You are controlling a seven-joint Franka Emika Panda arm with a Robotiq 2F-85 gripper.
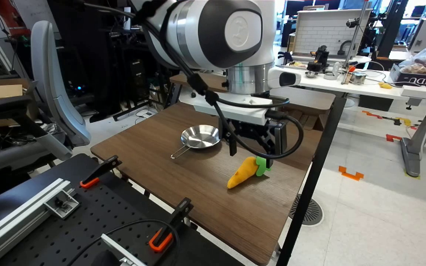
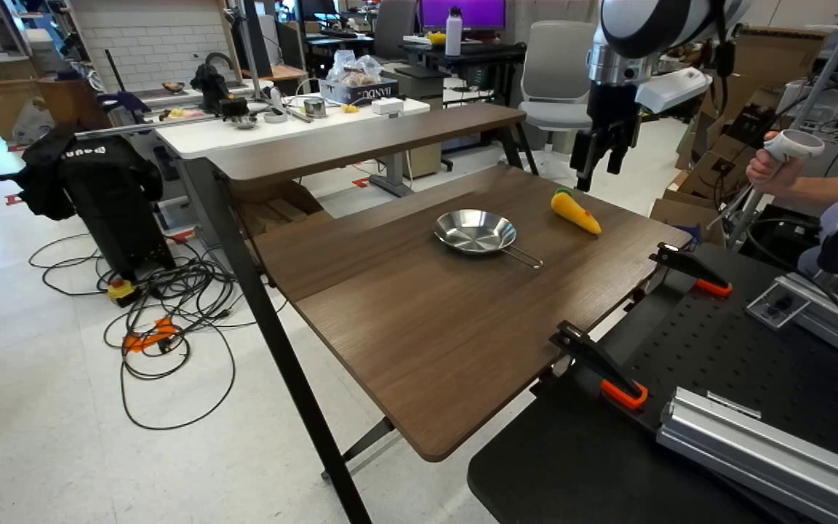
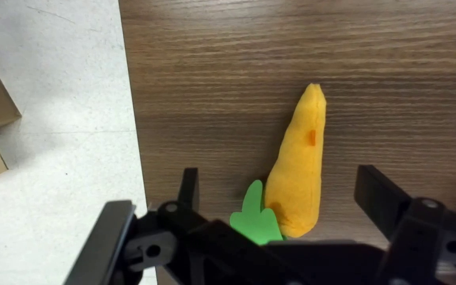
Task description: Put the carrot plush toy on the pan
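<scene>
The carrot plush toy (image 1: 243,172) lies on the brown table, an orange-yellow cone with a green tuft. It also shows in an exterior view (image 2: 574,212) and the wrist view (image 3: 297,170). My gripper (image 1: 251,159) is open and empty above the toy's thick, tufted end. In the wrist view its fingers (image 3: 277,171) stand apart on either side of the toy, not touching it; the gripper body hides part of the tuft. An exterior view shows the gripper (image 2: 599,177) above the table. The shiny silver pan (image 1: 200,137) sits beside the toy, also in an exterior view (image 2: 476,231), but not in the wrist view.
The brown table (image 2: 419,320) has a raised shelf (image 2: 375,142) along its back. Black clamps with orange pads (image 1: 181,212) sit at the edge of a black perforated board (image 1: 98,218) along the front. Black table legs (image 1: 309,188) stand at the side.
</scene>
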